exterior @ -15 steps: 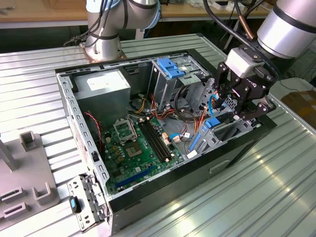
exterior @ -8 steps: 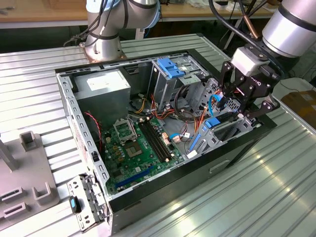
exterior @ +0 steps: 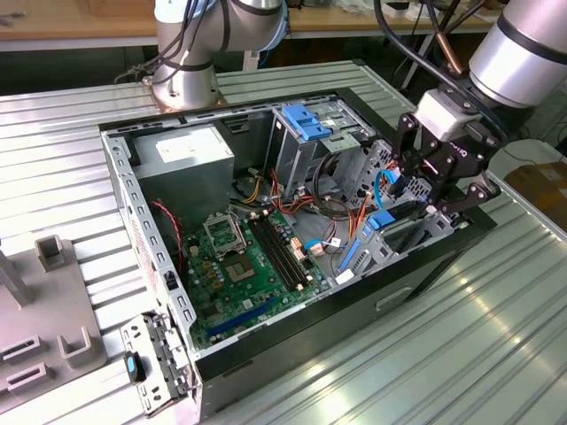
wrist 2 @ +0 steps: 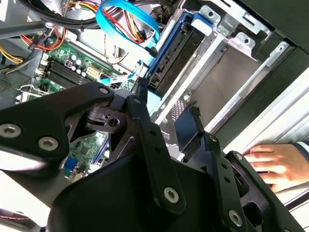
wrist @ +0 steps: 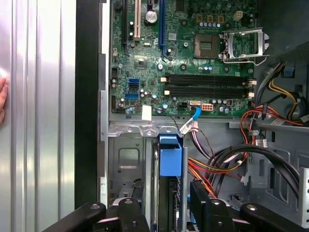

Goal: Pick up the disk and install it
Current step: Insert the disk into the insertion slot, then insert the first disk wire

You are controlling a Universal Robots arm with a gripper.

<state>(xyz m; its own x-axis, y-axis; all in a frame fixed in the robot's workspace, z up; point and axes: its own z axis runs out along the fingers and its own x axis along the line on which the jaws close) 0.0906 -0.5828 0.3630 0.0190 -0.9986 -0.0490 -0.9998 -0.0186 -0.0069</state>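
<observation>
One gripper [wrist: 166, 208] hangs over the drive bay [wrist: 126, 159] of an open computer case [exterior: 292, 341]. Its jaws are apart, one on each side of the disk [wrist: 170, 162]. The disk stands on edge in the bay, blue tab uppermost, apparently guided by its rails. A person's hand [wrist 2: 270, 162] rests on the table [exterior: 443, 354] beside the case.

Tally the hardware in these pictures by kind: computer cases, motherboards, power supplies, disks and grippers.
computer case: 1
motherboard: 1
power supply: 1
disk: 1
gripper: 1
Total: 5
</observation>
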